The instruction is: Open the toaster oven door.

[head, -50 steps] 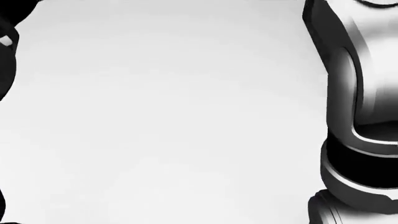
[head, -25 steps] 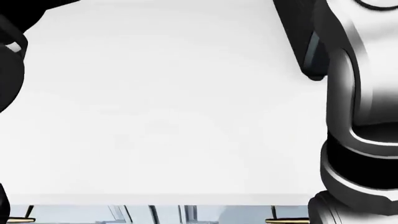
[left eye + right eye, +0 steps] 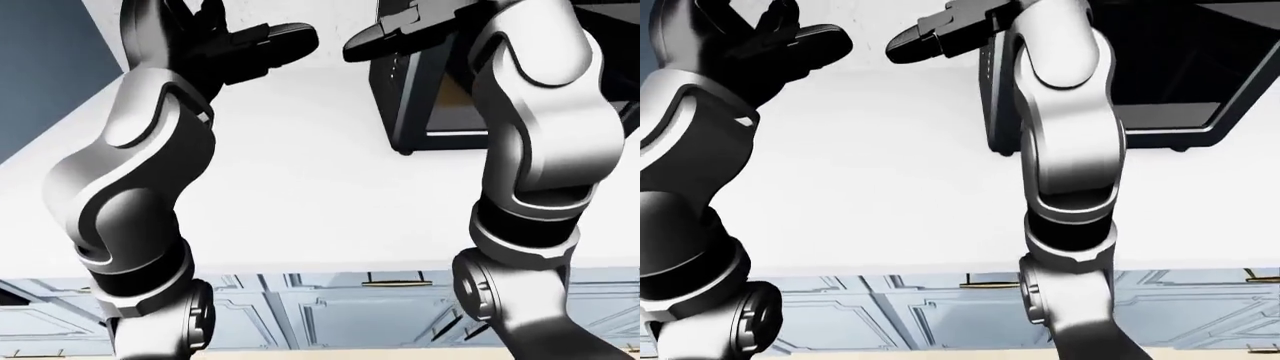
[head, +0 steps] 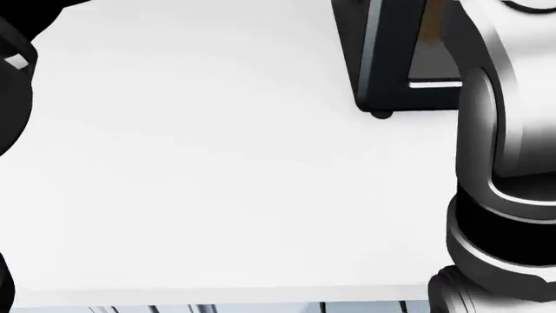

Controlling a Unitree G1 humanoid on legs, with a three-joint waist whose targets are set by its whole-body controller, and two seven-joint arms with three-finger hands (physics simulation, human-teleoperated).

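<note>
Up at the top right of the left-eye view stands the toaster oven (image 3: 430,97), a dark box sitting on the white counter (image 3: 300,195). Its glass door (image 3: 1165,82) faces the bottom of the view, and in the right-eye view a wide dark pane with a lighter strip along its lower edge shows to the right of the arm. Whether the door is shut or tilted open I cannot tell, since the right arm (image 3: 540,135) crosses over much of it.

Both arms rise from the bottom of the eye views and reach toward the top. The left arm (image 3: 130,195) stands on the left side, well apart from the oven. The left hand (image 3: 235,45) has its black fingers spread, one thick finger pointing right toward the other hand, and it holds nothing. The right hand (image 3: 945,34) sits at the top edge, just beside the oven's upper left corner; one finger points left and the rest is cut off by the frame, so I cannot tell its grip.

Below the counter's near edge, pale blue cabinet doors (image 3: 330,311) with brass handles (image 3: 395,283) run across the bottom of the eye views.

The head view looks down on the bare counter, with the oven's corner at the top right.
</note>
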